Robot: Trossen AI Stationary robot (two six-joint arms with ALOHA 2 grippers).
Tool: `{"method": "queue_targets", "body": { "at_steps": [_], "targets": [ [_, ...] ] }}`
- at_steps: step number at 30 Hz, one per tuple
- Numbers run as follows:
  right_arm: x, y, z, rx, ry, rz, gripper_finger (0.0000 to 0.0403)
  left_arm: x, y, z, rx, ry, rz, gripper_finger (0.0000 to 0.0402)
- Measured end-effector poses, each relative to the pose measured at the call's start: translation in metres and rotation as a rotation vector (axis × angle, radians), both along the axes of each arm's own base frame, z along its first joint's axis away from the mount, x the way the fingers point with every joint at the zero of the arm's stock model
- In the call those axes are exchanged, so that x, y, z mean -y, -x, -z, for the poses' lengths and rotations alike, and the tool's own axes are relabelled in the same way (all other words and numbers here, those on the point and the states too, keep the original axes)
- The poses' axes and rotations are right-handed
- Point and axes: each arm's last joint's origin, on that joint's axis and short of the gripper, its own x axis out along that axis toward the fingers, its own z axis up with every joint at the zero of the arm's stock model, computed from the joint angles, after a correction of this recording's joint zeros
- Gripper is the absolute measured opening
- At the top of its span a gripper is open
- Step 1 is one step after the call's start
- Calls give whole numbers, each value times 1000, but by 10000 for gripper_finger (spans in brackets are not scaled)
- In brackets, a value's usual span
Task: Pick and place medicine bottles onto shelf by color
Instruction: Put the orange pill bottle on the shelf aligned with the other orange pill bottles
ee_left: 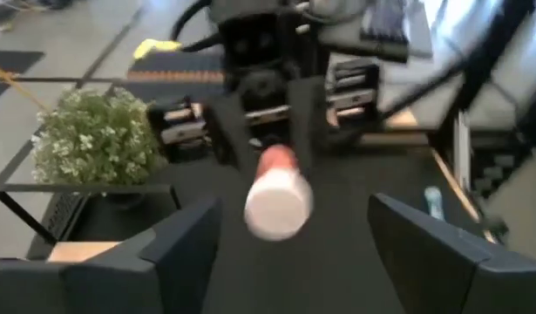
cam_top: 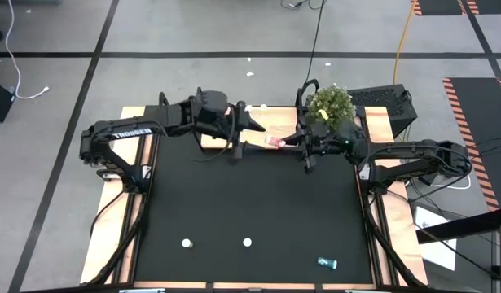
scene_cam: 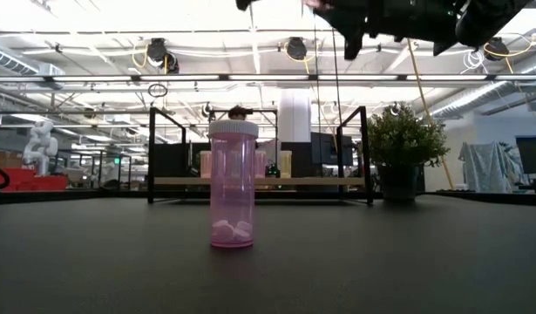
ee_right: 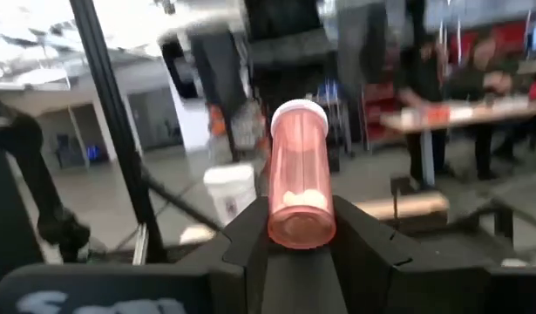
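Note:
My right gripper (cam_top: 296, 142) is shut on a pink medicine bottle (cam_top: 274, 142) with a white cap, held up near the table's far edge by the light-wood shelf (cam_top: 266, 124). My left gripper (cam_top: 255, 126) is open and empty, just left of that bottle and facing its cap (ee_left: 277, 208). Another pink bottle (scene_cam: 233, 185) stands upright on its base on the black mat. Two white-capped bottles (cam_top: 186, 242) (cam_top: 247, 242) stand near the mat's near edge. A teal bottle (cam_top: 327, 262) lies on its side there. My right gripper pinches the pink bottle's base end (ee_right: 300, 228) between its two fingers. The fingers come level from the table's right and lie along the bottle. The bottle sticks out past the fingertips, lying about level and lifted clear, with its white cap (ee_right: 300, 115) toward the left gripper.
A potted green plant (cam_top: 330, 104) stands at the far right of the shelf, close behind my right gripper. In the low view the shelf board (scene_cam: 337, 181) with black brackets stands at the far end of the mat (cam_top: 250, 203). People show in the room beyond.

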Motion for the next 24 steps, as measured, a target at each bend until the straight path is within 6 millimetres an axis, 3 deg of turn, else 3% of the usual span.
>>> {"method": "queue_targets", "body": {
  "at_steps": [3, 7, 14, 24],
  "targets": [
    [-1, -1, 5, -47, -4, -25, 101, 0, -2, -11, -47, -33, 21, 300],
    [-1, -1, 5, -46, 4, -49, 101, -3, -13, -3, -105, -22, 29, 296],
    [-1, 0, 1, -15, 6, -49, 102, -3, -27, 5, -86, 2, 97, 263],
    [-1, 0, 0, -3, -2, -46, 102, -13, -21, -2, -46, 28, 99, 203]
  ]
}}
